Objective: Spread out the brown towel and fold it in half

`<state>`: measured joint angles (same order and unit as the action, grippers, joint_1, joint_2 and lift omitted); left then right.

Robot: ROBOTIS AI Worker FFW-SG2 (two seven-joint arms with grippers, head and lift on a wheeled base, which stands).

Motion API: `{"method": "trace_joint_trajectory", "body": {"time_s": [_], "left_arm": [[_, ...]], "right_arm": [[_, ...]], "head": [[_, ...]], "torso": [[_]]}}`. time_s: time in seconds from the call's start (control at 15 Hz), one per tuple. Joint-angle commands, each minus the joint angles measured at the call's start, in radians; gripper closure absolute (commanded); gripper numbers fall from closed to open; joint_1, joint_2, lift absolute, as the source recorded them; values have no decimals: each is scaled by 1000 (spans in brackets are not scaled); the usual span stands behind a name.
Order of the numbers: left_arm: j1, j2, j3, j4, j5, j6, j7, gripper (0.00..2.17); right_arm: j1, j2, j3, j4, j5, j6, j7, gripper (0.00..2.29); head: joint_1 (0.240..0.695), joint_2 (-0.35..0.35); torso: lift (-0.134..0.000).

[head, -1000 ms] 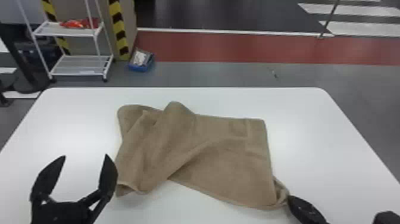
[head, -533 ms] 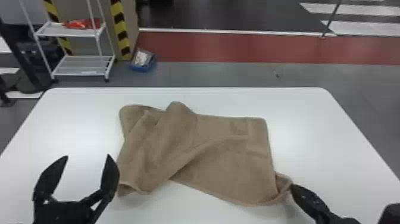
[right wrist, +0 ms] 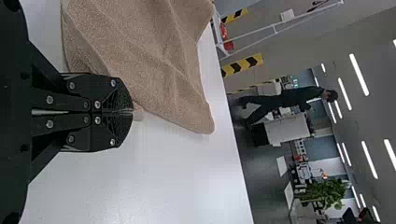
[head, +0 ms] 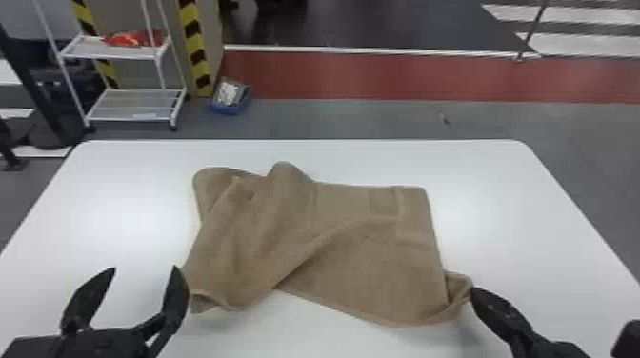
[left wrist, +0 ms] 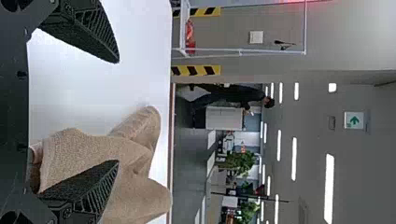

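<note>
Black right gripper (head: pixel 472 291), pinching the brown fabric towel's (head: pixel 366 271) corner, rose slightly above the white desk, the left gripper (head: pixel 144 268) spread.

The left gripper (head: pixel 145 268) is black, its tapered fingers (left wrist: pixel 95 35) marked with slanting ribs; the dull black housing (left wrist: pixel 14 107) behind them has small dark spots, possibly screw recesses. The right gripper (head: pixel 474 291) is black too, with straight linkage bars (right wrist: pixel 65 100), angular plates (right wrist: pixel 99 86) and round silvery screws (right wrist: pixel 97 104)
</note>
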<state>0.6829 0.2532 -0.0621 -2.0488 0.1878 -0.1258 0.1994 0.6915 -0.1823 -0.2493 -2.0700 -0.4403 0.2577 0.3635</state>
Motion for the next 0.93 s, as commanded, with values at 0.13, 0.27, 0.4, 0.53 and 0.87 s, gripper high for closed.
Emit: {"method": "trace_joint_trajectory", "body": {"time_s": [0.13,0.27,0.4,0.53,0.87], "left_arm": [[12,-5,1,16,-11,48,3,178],[15,-8,1,25,-21,107,2,211],[26,-11,1,30,-21,122,-8,215],[32,-15,-2,36,-21,119,-11,218],[32,-17,-19,42,-18,110,-28,333]], "right_arm": [[-1,-3,7,5,0,-4,9,1295],[-1,-5,8,5,0,-1,9,1295],[-3,-5,10,4,2,-1,9,1295],[-6,-6,11,7,2,-1,9,1295],[-7,-6,13,7,6,-1,14,1295]], "head": [[695,-41],[695,-35],[695,-32],[695,-32],[695,-42]], "torso": [[-128],[-128],[-128],[-128],[-128]]}}
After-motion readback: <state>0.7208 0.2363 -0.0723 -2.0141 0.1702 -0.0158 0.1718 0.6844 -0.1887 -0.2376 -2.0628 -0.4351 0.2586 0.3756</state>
